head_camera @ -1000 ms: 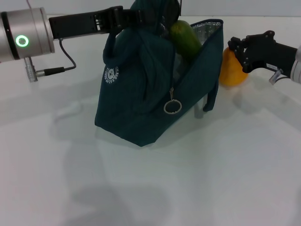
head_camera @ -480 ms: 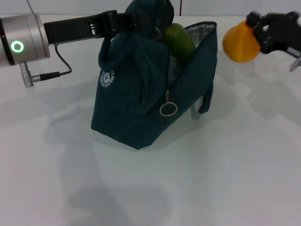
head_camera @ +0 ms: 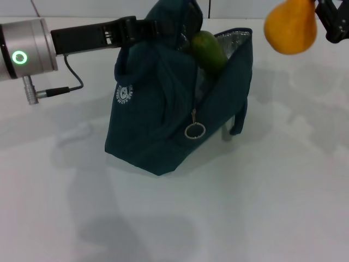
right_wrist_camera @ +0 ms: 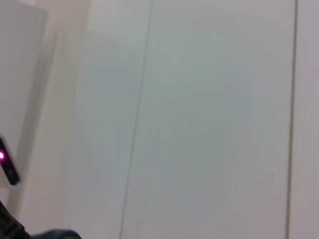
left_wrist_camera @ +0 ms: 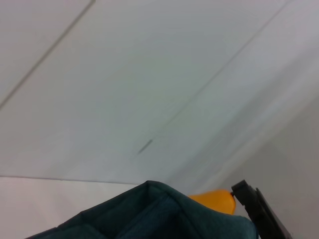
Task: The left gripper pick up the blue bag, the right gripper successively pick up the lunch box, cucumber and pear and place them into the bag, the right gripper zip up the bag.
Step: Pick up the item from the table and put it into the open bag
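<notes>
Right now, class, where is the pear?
In the head view the pear hangs in the air at upper right, held by the right gripper, above and right of the blue bag.

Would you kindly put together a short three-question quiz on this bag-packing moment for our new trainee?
1. True or false: the pear is resting on the table.
2. Which item pokes out of the open top of the blue bag? A) lunch box B) cucumber C) pear
3. Fill in: the left gripper holds the bag by its ____.

Key
1. False. The right gripper holds it in the air, off to the bag's right side.
2. B. The cucumber leans against the foil lining, its end above the rim.
3. Top; the exact grasp spot in the bunched fabric is hard to tell.
</notes>
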Robot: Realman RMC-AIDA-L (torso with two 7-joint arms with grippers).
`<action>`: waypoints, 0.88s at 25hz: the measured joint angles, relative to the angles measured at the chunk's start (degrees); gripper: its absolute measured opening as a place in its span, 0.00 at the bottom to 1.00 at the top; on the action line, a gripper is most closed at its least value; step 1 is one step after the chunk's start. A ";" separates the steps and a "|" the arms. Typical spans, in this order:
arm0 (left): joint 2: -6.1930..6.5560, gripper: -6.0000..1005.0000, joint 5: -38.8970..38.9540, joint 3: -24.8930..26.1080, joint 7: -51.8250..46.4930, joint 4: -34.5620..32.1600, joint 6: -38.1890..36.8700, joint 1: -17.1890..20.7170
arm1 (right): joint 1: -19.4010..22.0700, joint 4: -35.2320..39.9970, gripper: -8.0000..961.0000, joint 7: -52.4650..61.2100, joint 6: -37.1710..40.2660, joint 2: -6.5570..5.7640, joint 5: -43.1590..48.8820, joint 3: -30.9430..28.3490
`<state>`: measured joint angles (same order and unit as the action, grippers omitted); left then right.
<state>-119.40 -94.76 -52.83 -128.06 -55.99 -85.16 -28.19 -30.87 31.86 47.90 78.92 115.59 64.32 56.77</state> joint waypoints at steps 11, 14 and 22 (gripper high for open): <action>-0.10 0.06 6.62 -2.84 2.68 3.48 -4.05 -0.69 | 0.25 3.54 0.03 3.14 6.16 0.02 -0.84 -0.12; -0.18 0.06 7.12 -3.48 2.87 4.27 -4.22 -0.97 | 0.82 4.02 0.03 3.38 7.07 -0.06 -1.76 -0.22; -0.40 0.06 9.56 -9.35 4.71 8.52 -2.14 -3.69 | 3.00 6.12 0.03 3.42 8.11 -0.23 -3.10 -0.27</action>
<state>-119.80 -85.20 -62.18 -123.35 -47.47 -87.31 -31.87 -27.86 37.98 51.32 87.03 115.36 61.21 56.50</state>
